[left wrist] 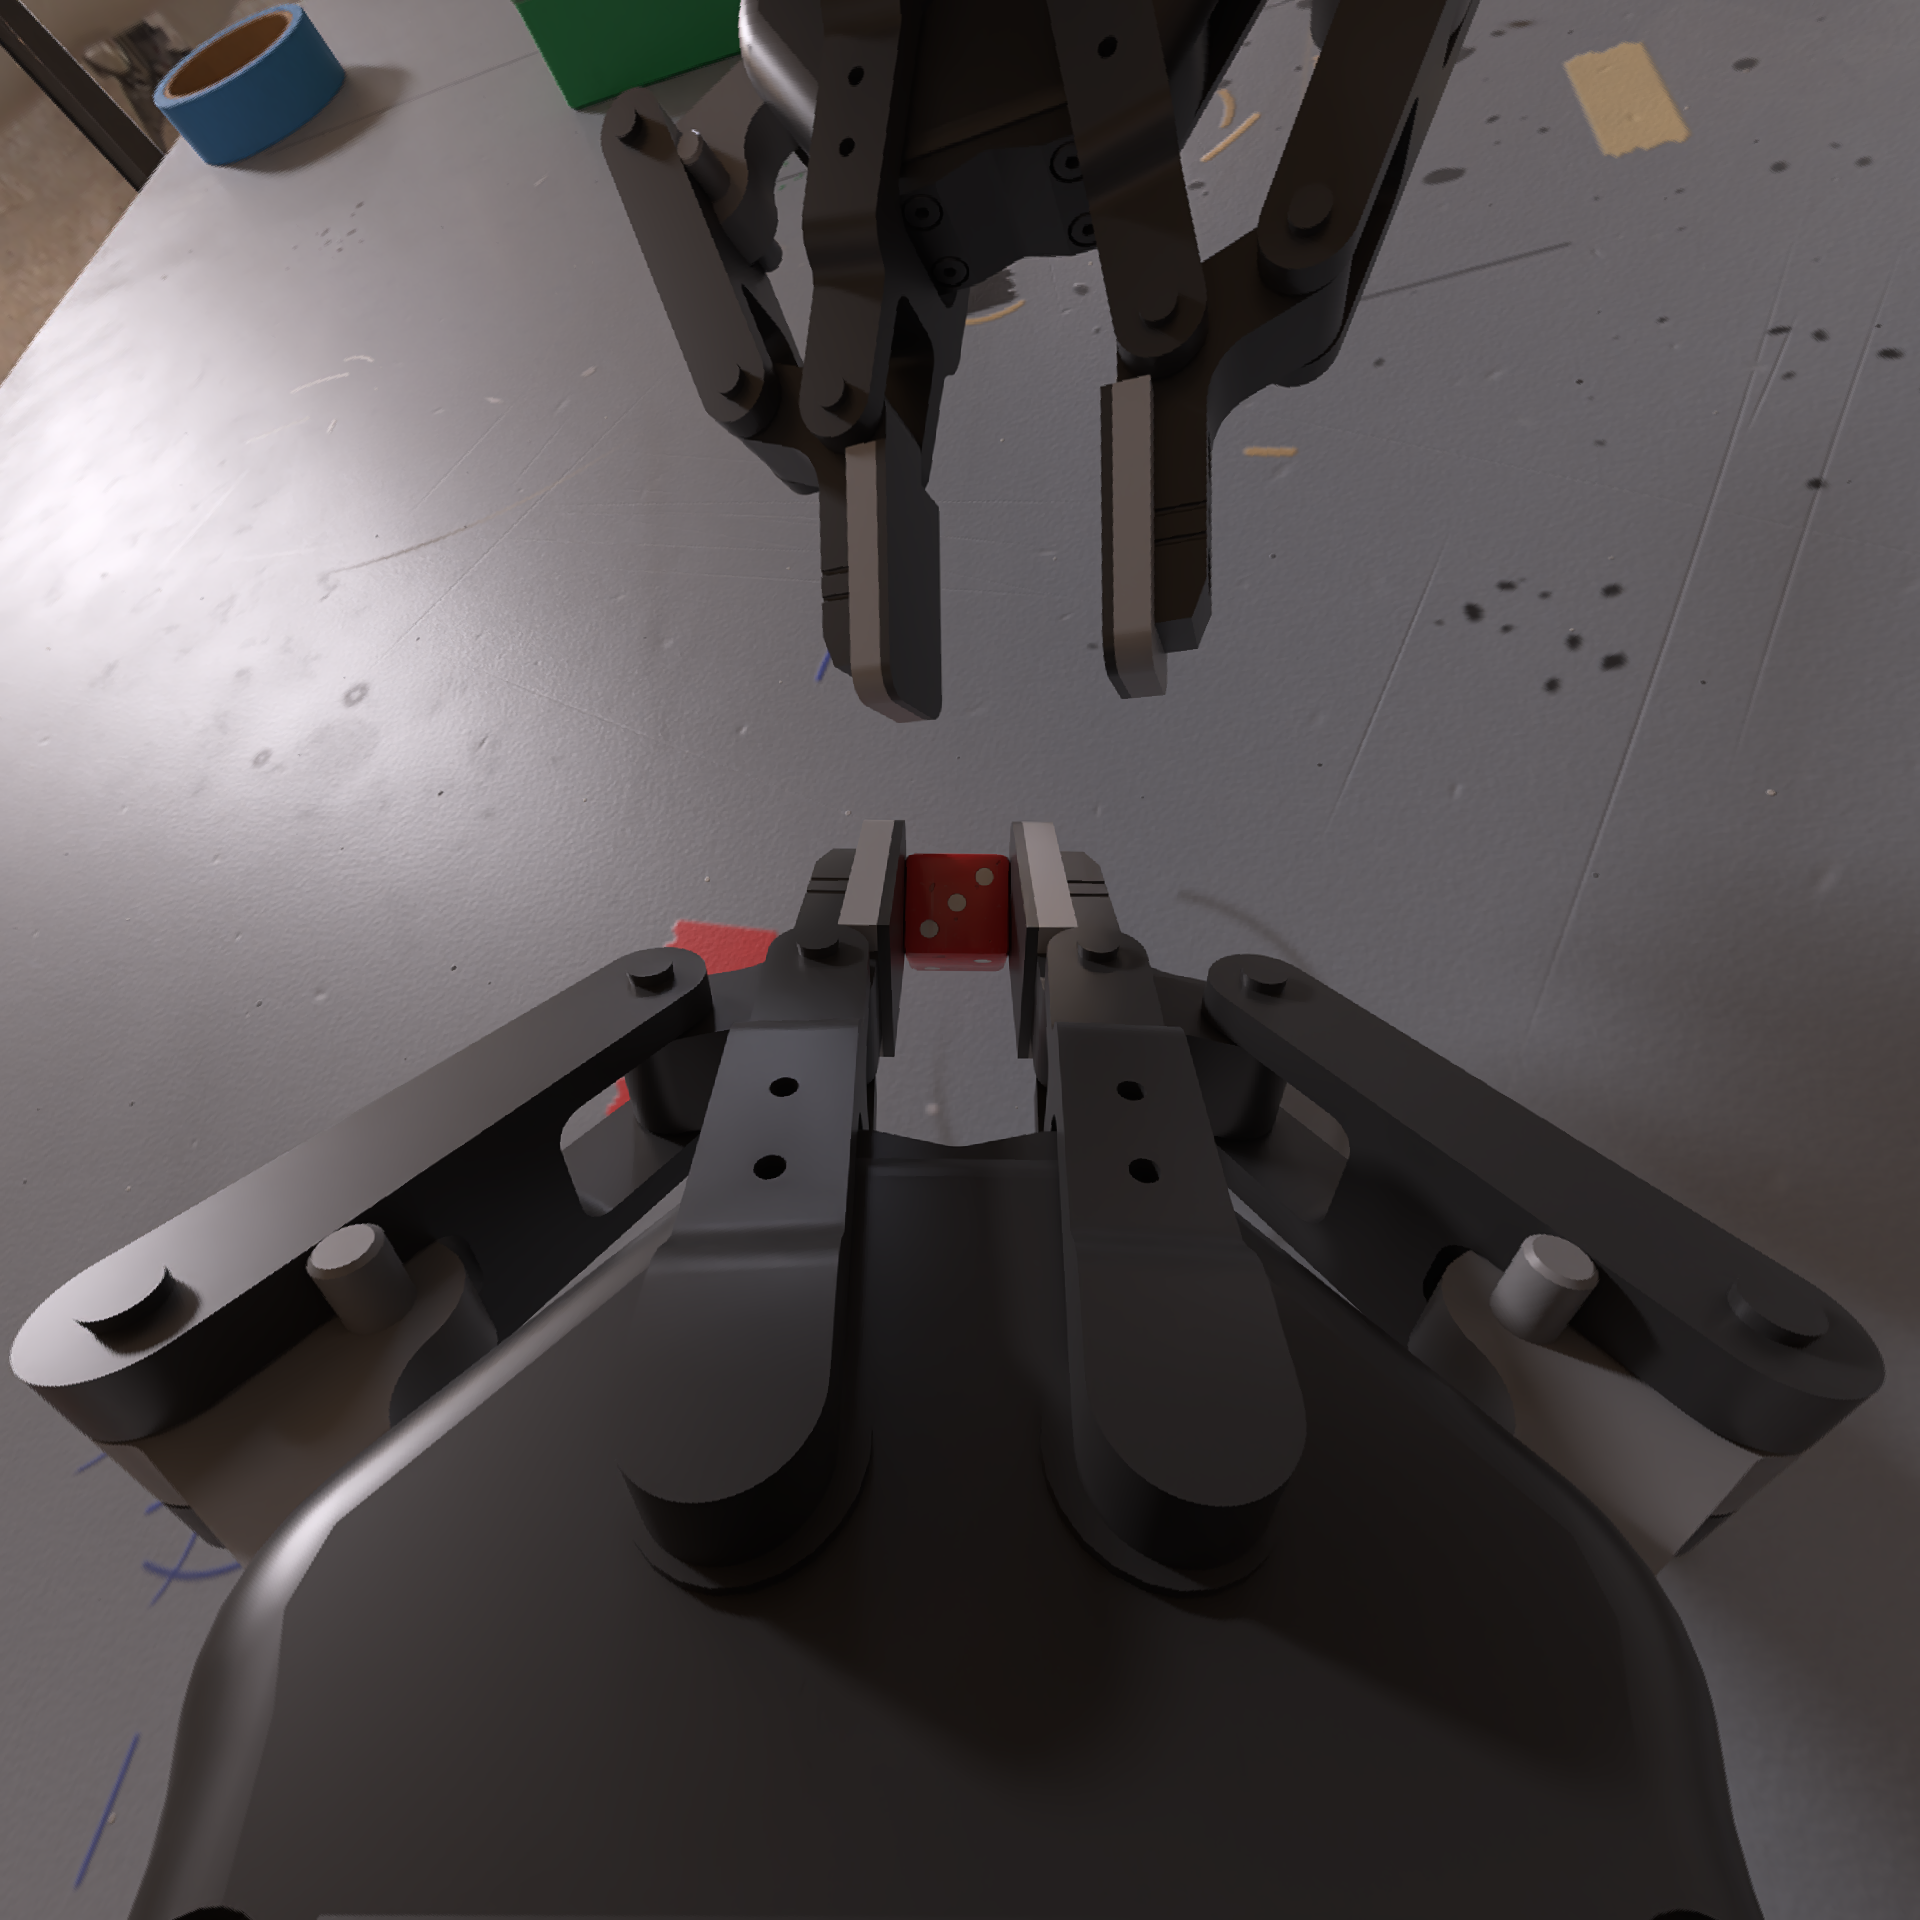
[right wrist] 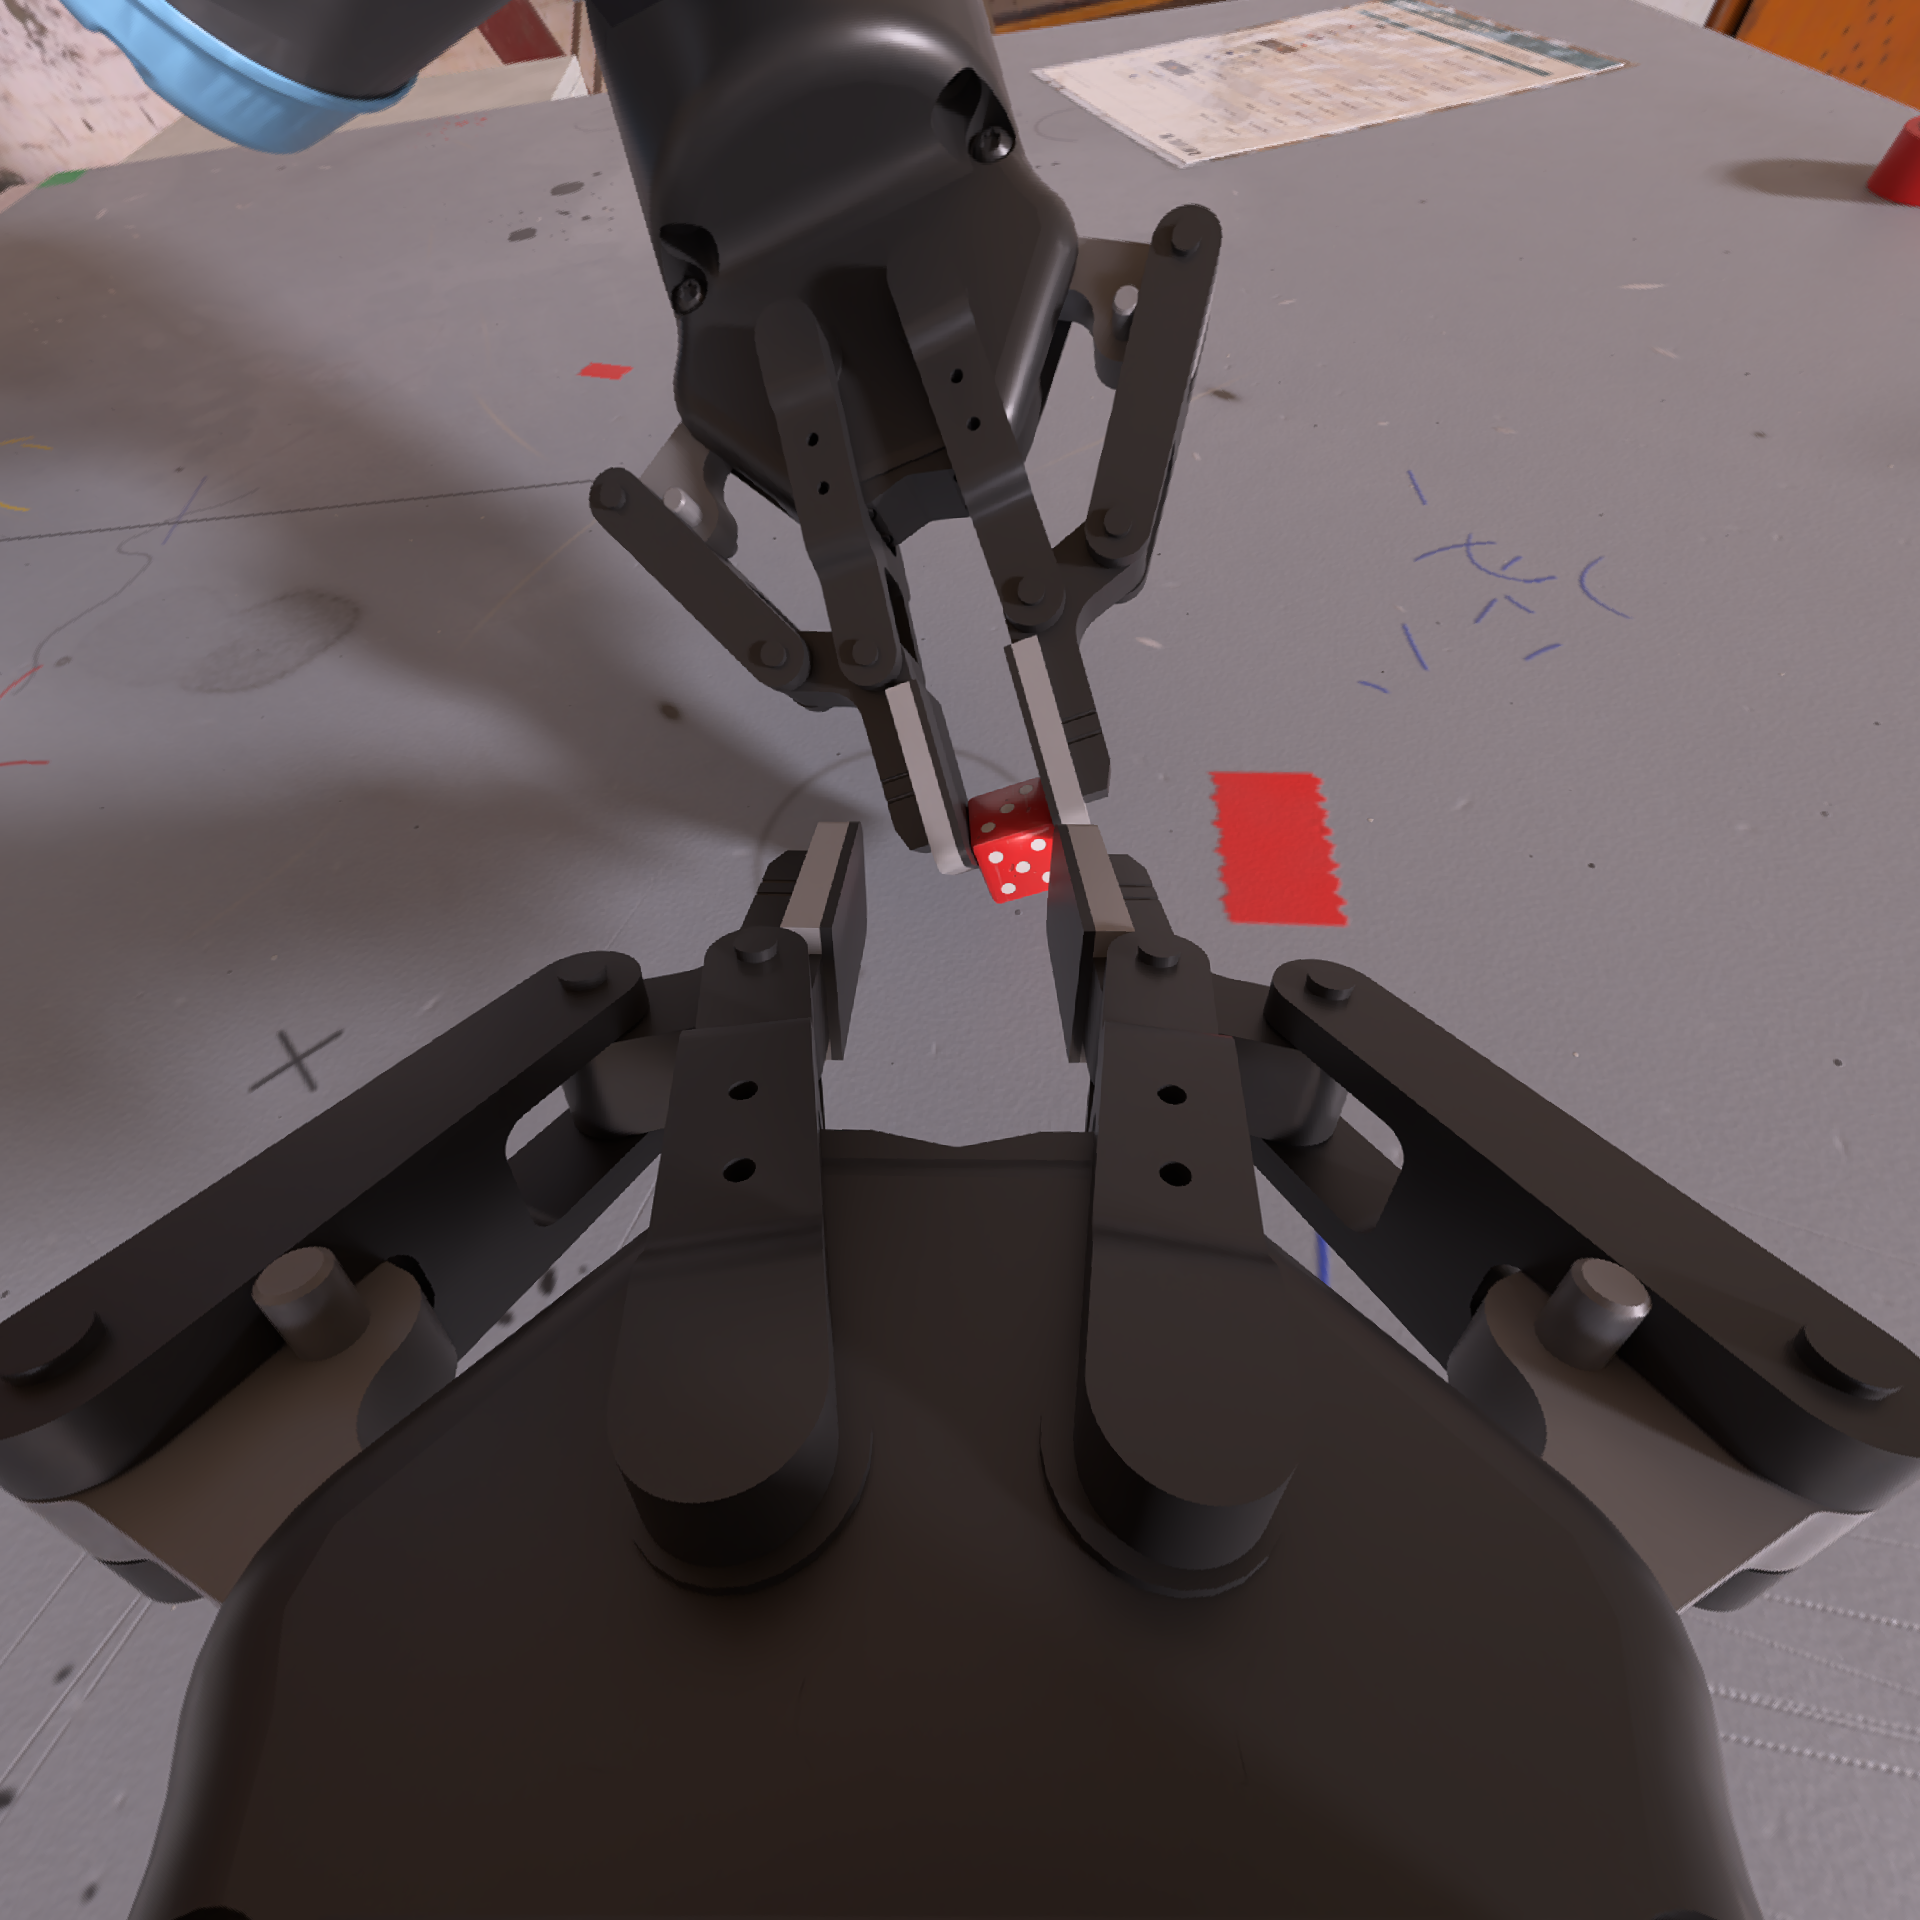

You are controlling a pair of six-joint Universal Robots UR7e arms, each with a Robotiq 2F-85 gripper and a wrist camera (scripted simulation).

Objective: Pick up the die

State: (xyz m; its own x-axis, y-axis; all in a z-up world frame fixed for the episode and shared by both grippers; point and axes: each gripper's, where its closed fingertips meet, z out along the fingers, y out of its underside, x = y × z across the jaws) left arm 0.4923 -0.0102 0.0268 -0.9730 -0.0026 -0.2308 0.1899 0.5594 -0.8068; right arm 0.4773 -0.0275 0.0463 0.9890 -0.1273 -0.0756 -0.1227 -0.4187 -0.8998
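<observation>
A small red die (left wrist: 956, 909) with white pips sits between the pale pads of my left gripper (left wrist: 956, 873), which is shut on it close above the grey table (left wrist: 364, 727). In the right wrist view the left gripper (right wrist: 1003, 831) reaches down from above and holds the die (right wrist: 1013, 847) tilted. My right gripper (right wrist: 958, 847) is open and empty; its fingertips flank the die from the near side without touching it. In the left wrist view the right gripper (left wrist: 1018, 686) hangs just beyond the die, jaws apart.
A blue tape roll (left wrist: 249, 83) and a green box (left wrist: 623, 42) stand at the far left edge. A red tape patch (right wrist: 1276, 847) lies beside the die. A printed sheet (right wrist: 1330, 78) and a red object (right wrist: 1896, 166) lie farther off.
</observation>
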